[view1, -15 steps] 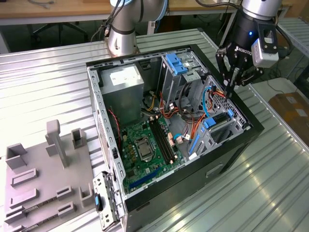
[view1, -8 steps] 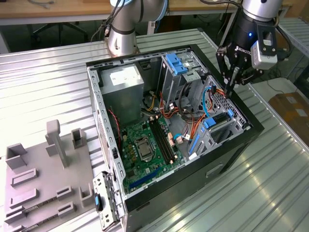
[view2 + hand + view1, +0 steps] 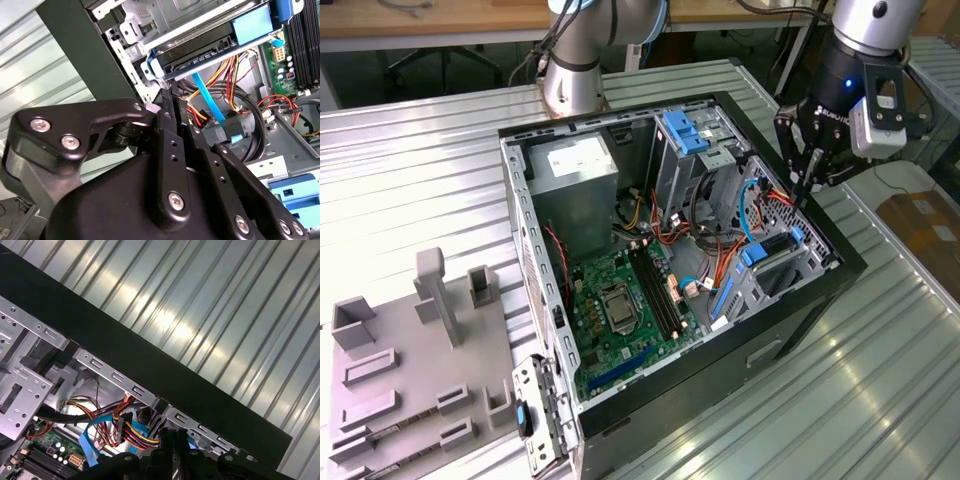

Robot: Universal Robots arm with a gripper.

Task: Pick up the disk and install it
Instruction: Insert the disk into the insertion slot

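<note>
The disk (image 3: 767,254) lies flat in the drive cage on the exterior view's right side of the open computer case (image 3: 620,420), with blue rails along its edges. In the second wrist view the disk's dark edge (image 3: 200,52) runs between a blue rail and the silver cage. My gripper (image 3: 802,196) hangs just above the case's rim over that cage, pointing down. Its black fingers (image 3: 168,117) are pressed together with nothing between them, and the tips end a little short of the disk. In the first wrist view the gripper (image 3: 175,436) is over the case's black wall.
Orange, yellow and blue cables (image 3: 215,110) crowd the space under the cage. A grey power supply (image 3: 575,170), the motherboard (image 3: 620,305) and a blue bracket (image 3: 685,130) are inside the case. A grey slotted fixture (image 3: 410,370) stands on the ribbed metal table (image 3: 410,170). A second arm's base (image 3: 570,80) stands behind.
</note>
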